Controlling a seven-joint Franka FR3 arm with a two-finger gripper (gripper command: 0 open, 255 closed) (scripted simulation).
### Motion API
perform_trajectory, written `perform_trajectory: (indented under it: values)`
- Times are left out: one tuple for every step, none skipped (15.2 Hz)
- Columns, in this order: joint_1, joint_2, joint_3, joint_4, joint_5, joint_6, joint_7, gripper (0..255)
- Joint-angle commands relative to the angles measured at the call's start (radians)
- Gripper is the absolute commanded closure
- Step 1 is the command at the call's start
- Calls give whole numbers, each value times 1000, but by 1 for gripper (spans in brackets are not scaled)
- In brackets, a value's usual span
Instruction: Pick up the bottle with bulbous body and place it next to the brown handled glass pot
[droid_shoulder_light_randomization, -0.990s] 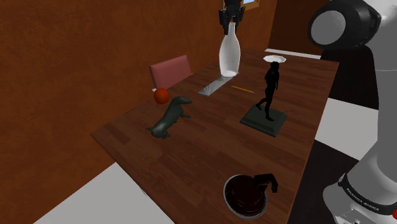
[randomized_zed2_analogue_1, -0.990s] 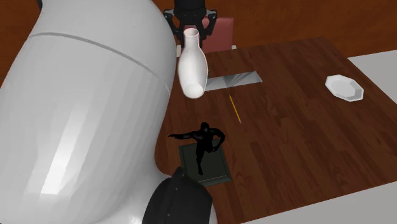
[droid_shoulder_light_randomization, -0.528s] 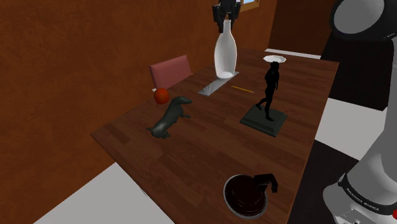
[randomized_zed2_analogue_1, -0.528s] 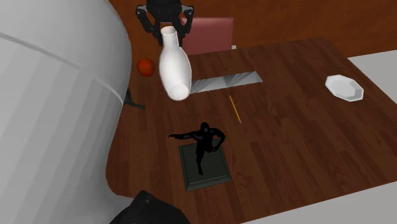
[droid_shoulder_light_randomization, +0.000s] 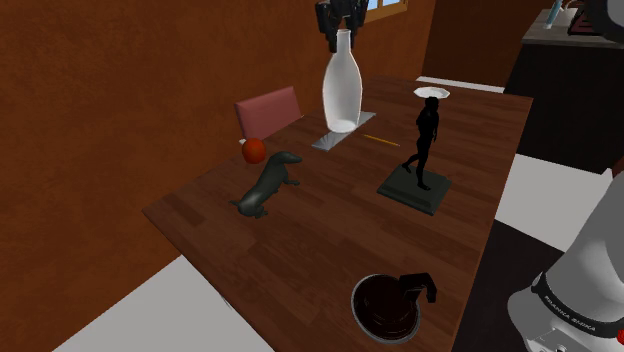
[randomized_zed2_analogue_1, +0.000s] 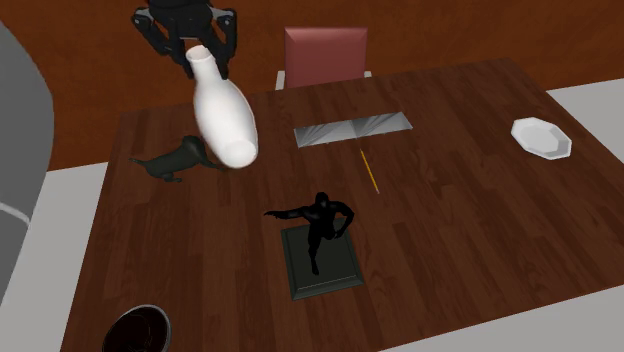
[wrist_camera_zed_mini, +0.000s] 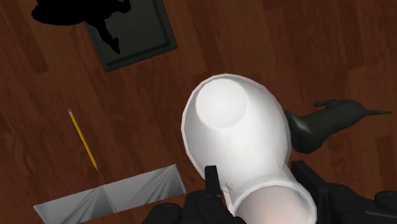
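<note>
Lighting is dim and even in all three views, and the dark wooden tabletop (droid_shoulder_light_randomization: 330, 230) shows only a faint sheen along its planks. The white bottle (randomized_zed2_analogue_1: 225, 115) is the brightest surface, shading smoothly from pale highlight to grey. The black figurine (droid_shoulder_light_randomization: 427, 130) reads as a flat silhouette.

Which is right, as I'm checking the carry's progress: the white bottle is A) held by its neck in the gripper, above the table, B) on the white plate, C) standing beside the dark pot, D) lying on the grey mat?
A: the gripper clasps the neck of the bottle, whose base hangs clear of the table.
</note>
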Motion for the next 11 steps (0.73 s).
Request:
perform_trajectory:
  values:
    - [30, -22, 16, -10, -8, -11, 45, 255]
    - [44, -31, 24, -15, -12, -15, 67, 255]
    - [59, -39, 33, -18, -15, -21, 89, 255]
    - [73, -46, 42, -19, -18, -26, 112, 255]
    - [88, -51, 51, -19, -22, -33, 134, 255]
    - [103, -55, 60, -16, -24, -40, 157, 255]
    - [117, -58, 69, -12, -27, -47, 180, 255]
    - [131, -60, 78, -6, -30, -56, 203, 255]
    - [146, -60, 88, 3, -33, -64, 226, 255]
    - [160, -58, 97, 13, -36, -74, 249, 255]
    - [175, -56, 107, 25, -39, -84, 272, 255]
